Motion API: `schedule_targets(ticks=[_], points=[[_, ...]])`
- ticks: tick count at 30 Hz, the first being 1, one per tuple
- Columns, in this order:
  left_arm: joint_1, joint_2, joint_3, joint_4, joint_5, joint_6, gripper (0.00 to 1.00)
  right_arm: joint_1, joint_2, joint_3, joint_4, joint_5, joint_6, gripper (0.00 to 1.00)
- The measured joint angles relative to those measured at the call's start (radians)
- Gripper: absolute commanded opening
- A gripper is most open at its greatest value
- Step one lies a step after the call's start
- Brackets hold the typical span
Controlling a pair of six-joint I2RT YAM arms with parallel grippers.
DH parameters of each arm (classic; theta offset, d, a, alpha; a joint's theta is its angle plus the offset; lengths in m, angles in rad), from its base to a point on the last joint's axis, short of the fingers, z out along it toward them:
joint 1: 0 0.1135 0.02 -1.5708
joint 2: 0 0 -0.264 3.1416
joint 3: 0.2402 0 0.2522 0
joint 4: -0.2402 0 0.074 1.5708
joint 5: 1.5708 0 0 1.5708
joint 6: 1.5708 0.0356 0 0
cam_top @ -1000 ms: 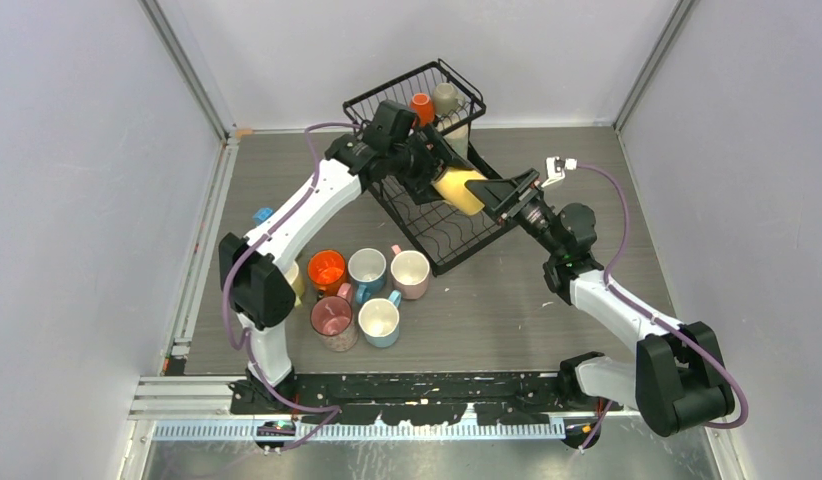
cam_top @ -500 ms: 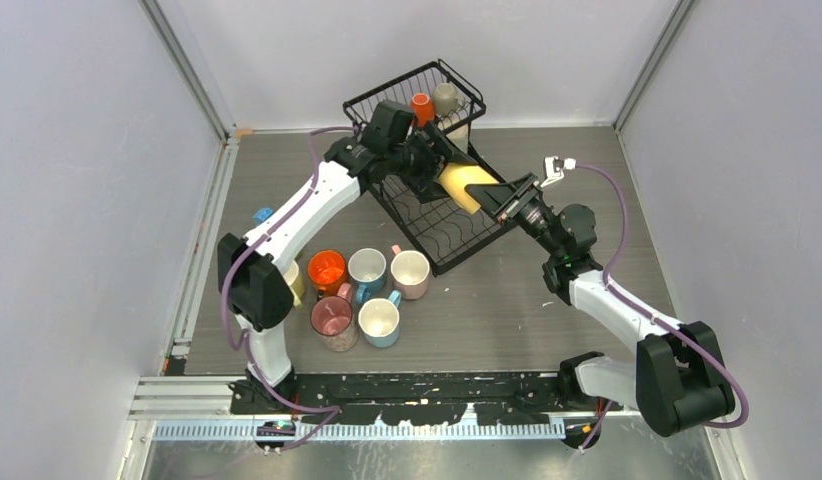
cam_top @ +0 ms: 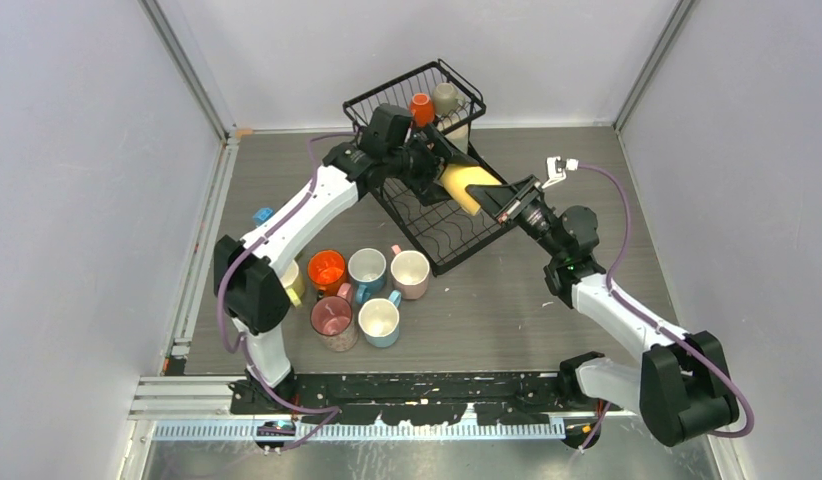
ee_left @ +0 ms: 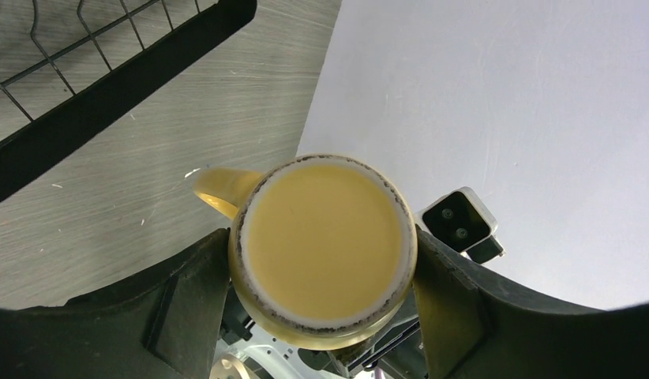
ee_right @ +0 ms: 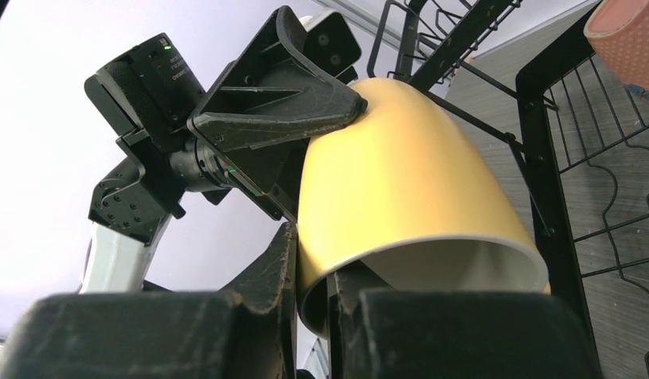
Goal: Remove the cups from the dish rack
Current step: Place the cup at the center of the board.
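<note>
A yellow cup hangs on its side above the dish rack's lower tray, held from both ends. My left gripper clamps its base end, one finger on each side of the body. My right gripper is shut on the cup's rim wall, one finger outside and the other inside the mouth. An orange cup and a beige cup sit in the rack's upper basket. A pink cup shows at the right wrist view's top corner.
Several cups stand on the table left of the rack: orange, light blue, pink, salmon, another light blue. A small blue item lies by the left wall. The black rack frame runs close beside the yellow cup.
My right gripper has gone from open to shut on the yellow cup's rim. The left gripper kept its hold, and the cup shifted slightly up and back.
</note>
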Motion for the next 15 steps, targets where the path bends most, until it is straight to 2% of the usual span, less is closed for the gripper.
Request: schedule_targets(ticks=[3, 5, 8, 15], points=[[0.0, -0.018, -0.016, 0.013, 0.0, 0.009, 0.71, 0.003, -0.018, 0.002, -0.018, 0.008, -0.014, 0.01], [0.0, -0.032, -0.031, 0.025, 0.0, 0.013, 0.78, 0.005, -0.033, 0.004, -0.037, 0.012, -0.025, 0.01], [-0.002, -0.051, -0.051, 0.047, 0.0, 0.02, 0.84, 0.011, -0.059, 0.011, -0.07, 0.019, -0.04, 0.01], [-0.005, -0.064, -0.057, 0.087, 0.003, 0.109, 0.87, 0.009, -0.114, 0.036, -0.208, 0.087, -0.055, 0.01]])
